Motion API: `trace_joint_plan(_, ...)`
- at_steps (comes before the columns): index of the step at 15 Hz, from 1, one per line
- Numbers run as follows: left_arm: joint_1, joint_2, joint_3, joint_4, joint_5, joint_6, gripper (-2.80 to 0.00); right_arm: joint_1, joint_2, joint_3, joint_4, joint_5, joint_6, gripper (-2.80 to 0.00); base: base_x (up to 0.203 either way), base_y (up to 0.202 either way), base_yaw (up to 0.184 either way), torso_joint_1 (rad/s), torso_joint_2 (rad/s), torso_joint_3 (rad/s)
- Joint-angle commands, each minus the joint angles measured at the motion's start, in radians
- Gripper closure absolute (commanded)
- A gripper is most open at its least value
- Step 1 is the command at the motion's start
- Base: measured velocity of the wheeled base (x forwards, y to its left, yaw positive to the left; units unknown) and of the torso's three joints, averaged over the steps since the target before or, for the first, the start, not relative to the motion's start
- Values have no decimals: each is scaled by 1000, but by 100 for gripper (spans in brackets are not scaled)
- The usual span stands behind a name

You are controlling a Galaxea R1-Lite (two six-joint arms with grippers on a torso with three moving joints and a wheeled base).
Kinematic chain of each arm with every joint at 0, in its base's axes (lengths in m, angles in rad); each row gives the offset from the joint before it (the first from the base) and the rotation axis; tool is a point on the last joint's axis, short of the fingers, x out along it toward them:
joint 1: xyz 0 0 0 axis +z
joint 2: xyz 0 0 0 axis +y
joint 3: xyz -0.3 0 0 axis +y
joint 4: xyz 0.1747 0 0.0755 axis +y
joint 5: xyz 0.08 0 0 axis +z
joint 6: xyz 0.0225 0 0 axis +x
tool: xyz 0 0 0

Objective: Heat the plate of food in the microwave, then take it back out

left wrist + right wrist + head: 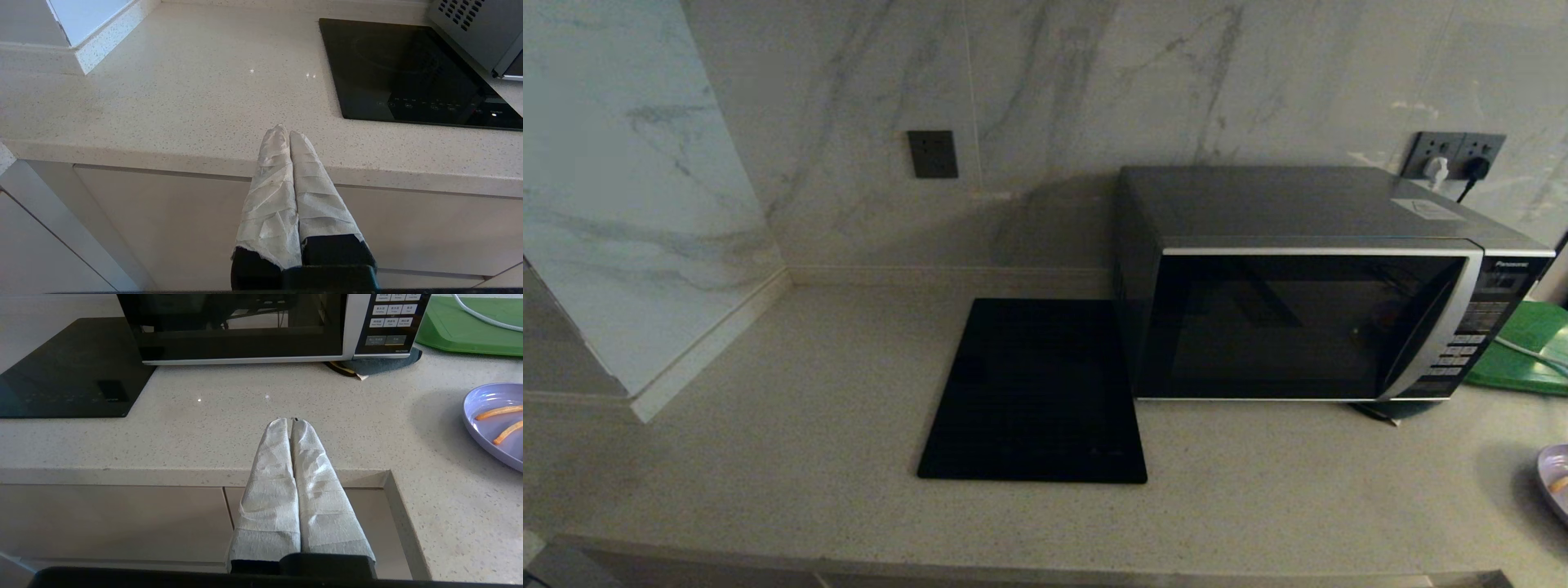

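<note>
microwave: we see the Panasonic microwave (1307, 318) on the countertop (809, 408) against the marble wall (1094, 82), door closed, button panel on its right end.
plate of food: the lavender plate (496, 422) sits on the counter near the front edge, right of the microwave and well apart from it; we count two orange fry sticks (500, 412) on the part in view. In the head view only its rim shows at the right edge (1556, 482).
left gripper: the left gripper (284, 132) hangs in front of the counter edge, cloth-wrapped fingers pressed together, gripping nothing.
right gripper: the right gripper (293, 421) hangs in front of the counter edge too, facing the microwave, fingers clenched together, nothing between them.
induction cooktop: flat black slab (1037, 392) just left of the microwave, touch controls along its front edge.
green board: the green board (1527, 351) lies right of the microwave, a white cable (482, 314) running across it.
outlets: the wall sockets (1454, 155) behind the microwave hold two plugs.
wall socket: dark plate (933, 153) above the cooktop.
under microwave: we see a dark pad (376, 366) poking out below the front right corner; we cannot tell what it is.
</note>
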Motion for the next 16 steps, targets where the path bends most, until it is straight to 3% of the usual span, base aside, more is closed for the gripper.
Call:
trace_joint_plan(1,0,2,0,0,0,-1,0,0,0,2,0,0,0,0,0,0,0,0,0,0)
trace_joint_plan(16,0,0,0,0,0,-1,0,0,1,2,0,0,1,0,0,0,0,0,0,0)
